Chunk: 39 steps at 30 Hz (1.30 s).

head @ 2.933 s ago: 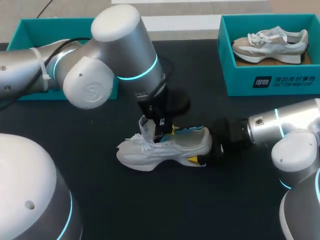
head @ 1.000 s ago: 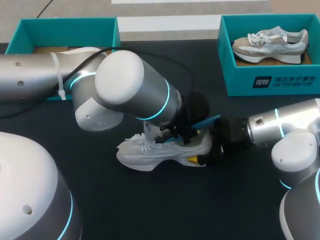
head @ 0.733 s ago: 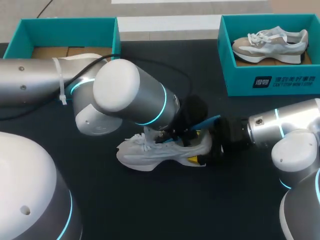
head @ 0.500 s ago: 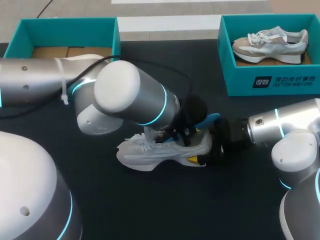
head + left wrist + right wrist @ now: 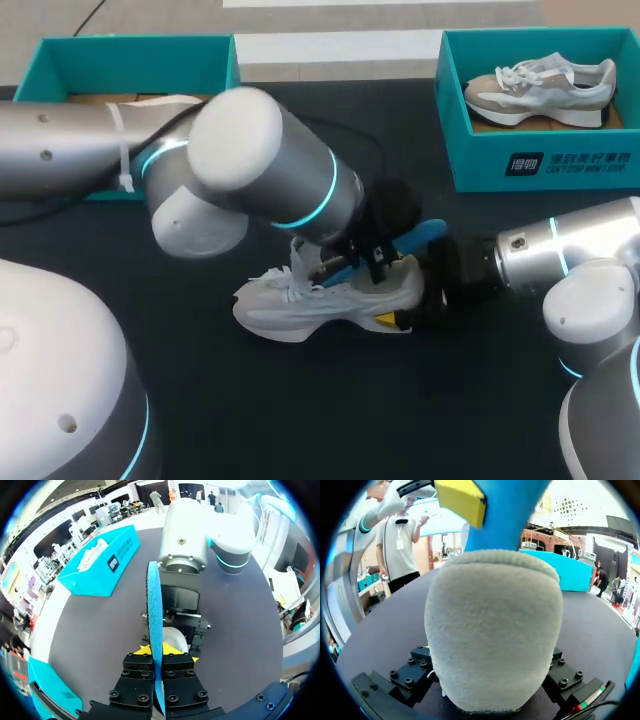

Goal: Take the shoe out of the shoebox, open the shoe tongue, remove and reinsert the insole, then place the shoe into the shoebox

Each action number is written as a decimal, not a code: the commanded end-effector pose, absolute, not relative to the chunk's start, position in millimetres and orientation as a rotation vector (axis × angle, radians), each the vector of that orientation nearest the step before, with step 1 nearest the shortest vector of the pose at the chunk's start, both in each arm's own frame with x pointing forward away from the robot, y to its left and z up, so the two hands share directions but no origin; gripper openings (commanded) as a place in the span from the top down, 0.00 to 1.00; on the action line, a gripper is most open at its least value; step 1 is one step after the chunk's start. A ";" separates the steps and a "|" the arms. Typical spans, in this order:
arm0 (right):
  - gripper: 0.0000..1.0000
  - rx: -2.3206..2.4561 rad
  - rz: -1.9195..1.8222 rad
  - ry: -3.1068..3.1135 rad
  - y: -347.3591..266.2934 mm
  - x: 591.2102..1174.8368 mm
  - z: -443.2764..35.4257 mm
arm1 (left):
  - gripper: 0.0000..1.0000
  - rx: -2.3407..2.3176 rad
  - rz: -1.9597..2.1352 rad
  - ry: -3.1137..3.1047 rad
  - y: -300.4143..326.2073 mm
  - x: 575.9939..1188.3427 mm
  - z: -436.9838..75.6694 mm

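Left gripper (image 5: 158,650) around insole (image 5: 155,600), above shoe (image 5: 300,306)

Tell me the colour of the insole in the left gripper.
Bright blue. The insole shows best in the left wrist view, edge-on in the left gripper.

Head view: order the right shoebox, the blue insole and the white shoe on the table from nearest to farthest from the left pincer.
1. Blue insole, held in the left pincer.
2. White shoe, just beneath it.
3. Right shoebox, far right corner.
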State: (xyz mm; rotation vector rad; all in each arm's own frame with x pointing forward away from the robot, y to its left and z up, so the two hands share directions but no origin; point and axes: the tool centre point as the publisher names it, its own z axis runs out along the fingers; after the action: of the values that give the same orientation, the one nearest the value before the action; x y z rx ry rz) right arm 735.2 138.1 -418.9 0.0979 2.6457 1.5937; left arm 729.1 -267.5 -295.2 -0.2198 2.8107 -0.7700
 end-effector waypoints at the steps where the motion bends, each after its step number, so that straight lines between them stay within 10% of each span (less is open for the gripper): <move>1: 1.00 0.100 1.589 2.647 140.5 736.0 -423.9 | 1.00 -0.158 -0.765 2.871 -260.5 728.3 -273.4; 39: 1.00 0.100 1.589 2.647 140.5 736.0 -423.9 | 1.00 0.110 -1.593 2.868 -262.7 717.6 -100.1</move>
State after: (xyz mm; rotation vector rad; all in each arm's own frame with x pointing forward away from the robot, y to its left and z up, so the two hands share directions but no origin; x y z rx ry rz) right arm 735.3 138.1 -418.9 0.0979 2.6456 1.5937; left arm 725.7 -270.3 -100.1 0.1339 2.9350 -1.4881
